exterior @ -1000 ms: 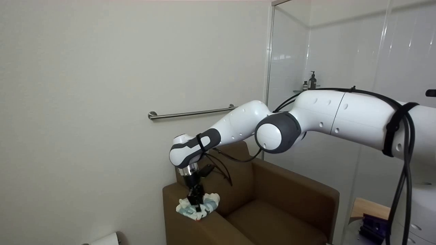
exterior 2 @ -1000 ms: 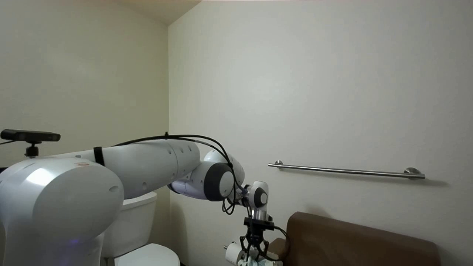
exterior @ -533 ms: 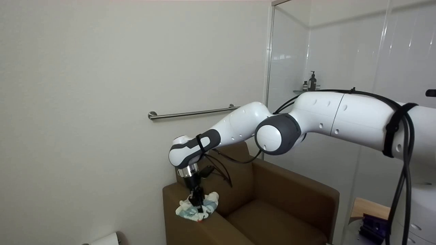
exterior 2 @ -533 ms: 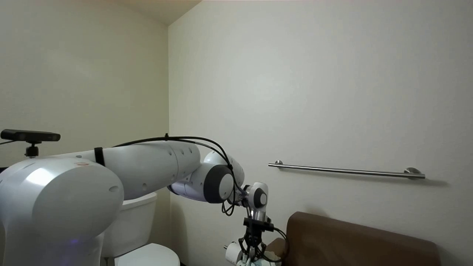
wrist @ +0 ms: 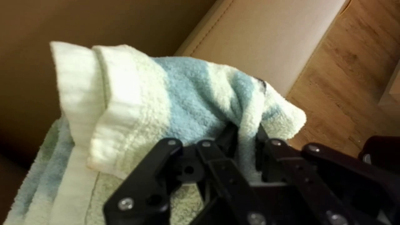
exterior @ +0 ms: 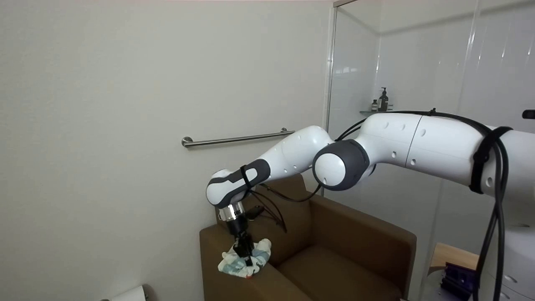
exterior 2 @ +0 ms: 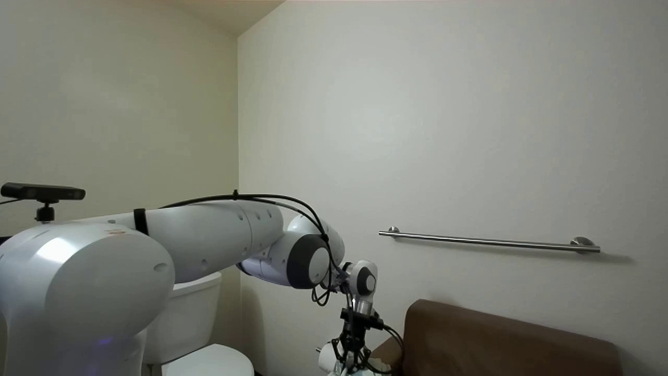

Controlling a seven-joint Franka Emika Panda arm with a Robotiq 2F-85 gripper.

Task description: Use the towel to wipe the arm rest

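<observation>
The towel (exterior: 262,249), white and pale blue-green, lies bunched on top of the brown chair's arm rest (exterior: 271,286). My gripper (exterior: 249,262) points down into it from above. In the wrist view a raised fold of the towel (wrist: 187,100) stands pinched between the two dark fingers of my gripper (wrist: 246,134), which is shut on it. The arm rest (wrist: 259,34) runs off beyond the cloth there, with a stitched seam along one edge. In an exterior view the fingertips and most of the towel (exterior 2: 373,371) fall at the bottom edge of the picture.
The chair's backrest (exterior: 278,209) rises beside the wrist, and its seat (exterior: 334,271) lies lower. A metal rail (exterior: 234,139) is fixed to the wall behind. A paper roll (exterior: 129,294) hangs near the arm rest. The toilet (exterior 2: 209,360) stands behind the arm.
The fingers have drawn together on the towel. Gripper and cloth have shifted slightly towards the front of the arm rest, and the towel looks more gathered.
</observation>
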